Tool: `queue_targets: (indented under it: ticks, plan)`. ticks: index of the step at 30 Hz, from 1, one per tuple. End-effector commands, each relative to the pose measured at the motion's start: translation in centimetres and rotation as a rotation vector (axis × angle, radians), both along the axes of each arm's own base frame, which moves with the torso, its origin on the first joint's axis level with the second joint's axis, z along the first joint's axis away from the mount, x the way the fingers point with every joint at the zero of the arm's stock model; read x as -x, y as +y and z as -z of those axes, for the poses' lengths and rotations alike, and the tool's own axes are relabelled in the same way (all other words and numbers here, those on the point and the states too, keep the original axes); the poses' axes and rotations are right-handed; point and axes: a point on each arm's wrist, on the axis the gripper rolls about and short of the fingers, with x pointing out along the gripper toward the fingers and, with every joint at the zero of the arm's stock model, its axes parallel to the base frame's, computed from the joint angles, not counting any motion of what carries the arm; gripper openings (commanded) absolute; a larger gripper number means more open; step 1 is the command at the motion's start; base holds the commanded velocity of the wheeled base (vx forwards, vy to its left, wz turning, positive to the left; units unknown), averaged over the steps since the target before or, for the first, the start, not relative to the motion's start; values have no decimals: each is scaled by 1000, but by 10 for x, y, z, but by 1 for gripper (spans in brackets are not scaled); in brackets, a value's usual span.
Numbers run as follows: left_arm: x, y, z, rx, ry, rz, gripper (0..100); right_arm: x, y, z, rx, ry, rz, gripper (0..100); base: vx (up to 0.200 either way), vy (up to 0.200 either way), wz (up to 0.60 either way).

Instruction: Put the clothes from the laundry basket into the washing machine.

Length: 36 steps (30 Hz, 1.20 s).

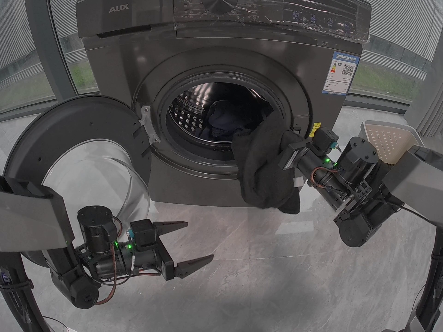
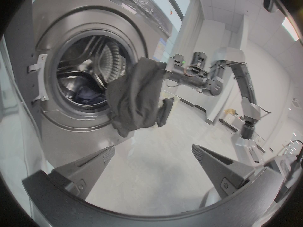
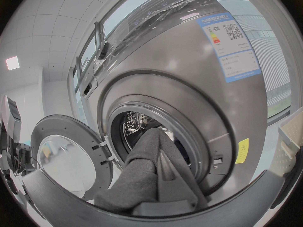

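- Left tool (image 1: 199, 240): spread wide, empty, low before the open door (image 1: 69, 121).
- Washing machine (image 1: 221, 47): dark item (image 1: 221, 116) inside.
- Black garment (image 1: 263, 167): clamped in right tool (image 1: 285, 149), draped over the machine's mouth.
- Laundry basket (image 1: 390, 139): far right.
- Step: loading.
- Next: likely push inward, then release.

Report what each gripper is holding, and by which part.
The right gripper is shut on the dark garment, gripping its upper part; the rest hangs before the washing machine. The left gripper is open, holding nothing.
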Motion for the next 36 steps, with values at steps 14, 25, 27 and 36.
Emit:
queue_targets:
  ticks: [14, 25, 27, 36]
  plan:
    - [-69, -47, -18, 146, -167, -80, 100, 34, 58, 5, -14, 24, -141, 0, 0, 0, 0]
    - [-90, -61, -8, 154, -200, -89, 100, 52, 81, 8, -23, 41, -193, 0, 0, 0, 0]
    - [-98, -61, -4, 156, -206, -98, 100, 56, 84, 8, -32, 48, -197, 0, 0, 0, 0]
    - [-125, -56, 2, 169, -252, -191, 100, 71, 81, 12, -18, 92, -208, 0, 0, 0, 0]
